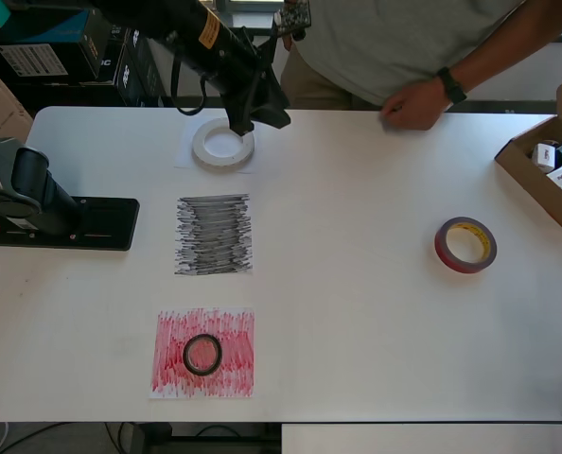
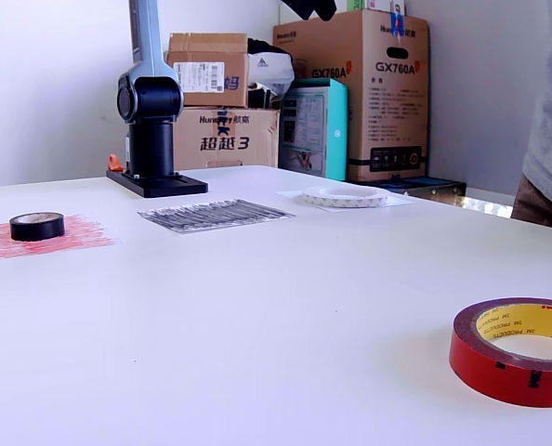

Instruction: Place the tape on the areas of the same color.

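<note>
White tabletop (image 1: pixel 357 331) filled the overhead view, with three paper sheets lined up down its left half. At about eleven o'clock from the table's middle lay the plain white sheet (image 1: pixel 188 156), and the wide flat white ring (image 1: pixel 223 143) rested on it. The dark gripper (image 1: pixel 247 118) hung over the ring's upper right edge; whether its jaws were spread or pressed together could not be told from either view, and nothing could be seen held in them. The rest of the black arm (image 1: pixel 191 33) ran up toward the ten o'clock corner of the frame.

Directly at six o'clock from the white sheet lay the scribbled black sheet (image 1: pixel 214 235), bare of any roll. Farther along at six o'clock lay the scribbled red sheet (image 1: pixel 203 352), and the small black roll (image 1: pixel 202 354) sat near its centre.

Well apart from the sheets, at about three o'clock on the table, the large red-brown roll (image 1: pixel 465 244) lay flat on the bare surface. In the exterior view it sat closest to the camera at the lower right (image 2: pixel 518 350).

A cardboard box (image 1: pixel 546 175) of small packets stood at the table's two o'clock edge. A person's hand (image 1: pixel 415 102), wearing a dark wristband, rested as a loose fist on the far edge at one o'clock.
</note>
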### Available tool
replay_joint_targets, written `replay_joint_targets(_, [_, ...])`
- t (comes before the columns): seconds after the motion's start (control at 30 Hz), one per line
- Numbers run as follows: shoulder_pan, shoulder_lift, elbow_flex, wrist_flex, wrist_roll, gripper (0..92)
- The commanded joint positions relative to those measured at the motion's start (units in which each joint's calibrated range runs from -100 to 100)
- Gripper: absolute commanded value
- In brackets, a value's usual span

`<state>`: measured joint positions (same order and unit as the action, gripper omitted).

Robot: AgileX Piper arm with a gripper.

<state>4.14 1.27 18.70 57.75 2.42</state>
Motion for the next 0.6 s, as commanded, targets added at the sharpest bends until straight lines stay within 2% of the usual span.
replay_joint_targets(0.0, [-5.2, -0.5, 0.5, 0.5, 0.5, 34.5])
replay_joint_targets(0.23, [-9.9, -0.6, -0.2, 0.5, -0.1, 34.5])
replay_joint_targets(0.57, [-10.2, -0.6, -0.1, 0.6, -0.3, 34.5])
